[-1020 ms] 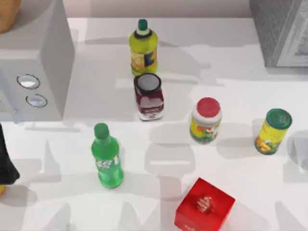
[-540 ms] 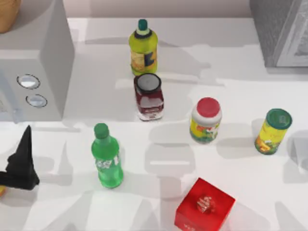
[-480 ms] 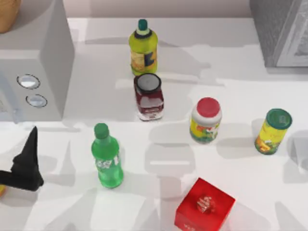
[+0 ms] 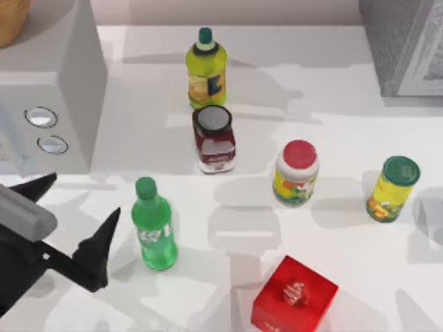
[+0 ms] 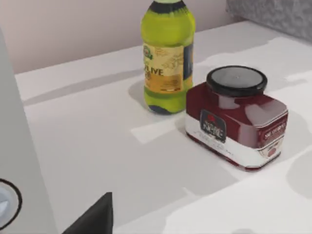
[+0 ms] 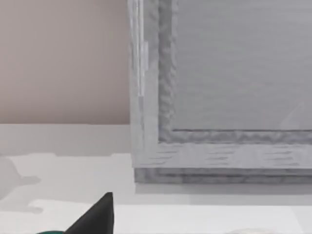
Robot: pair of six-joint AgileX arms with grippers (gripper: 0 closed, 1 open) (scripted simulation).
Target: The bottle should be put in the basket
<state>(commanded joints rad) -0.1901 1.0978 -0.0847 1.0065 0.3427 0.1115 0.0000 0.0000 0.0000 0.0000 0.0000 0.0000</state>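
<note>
The left gripper [image 4: 73,221] sits at the lower left of the top view, fingers spread wide and holding nothing. One fingertip [image 4: 104,238] lies just beside the bottle [image 4: 154,225], apparently short of contact. The bottle stands upright on the bench [image 4: 332,97], left of centre. A yellow-green bottle [image 4: 206,68] stands at top centre, with a red jar [image 4: 214,138] just below it. The basket [image 4: 10,17], probably, shows at the upper left corner. In the right wrist view, a dark finger [image 6: 95,217] of the right gripper points toward a grey cabinet [image 6: 219,87]; its opening cannot be told.
</note>
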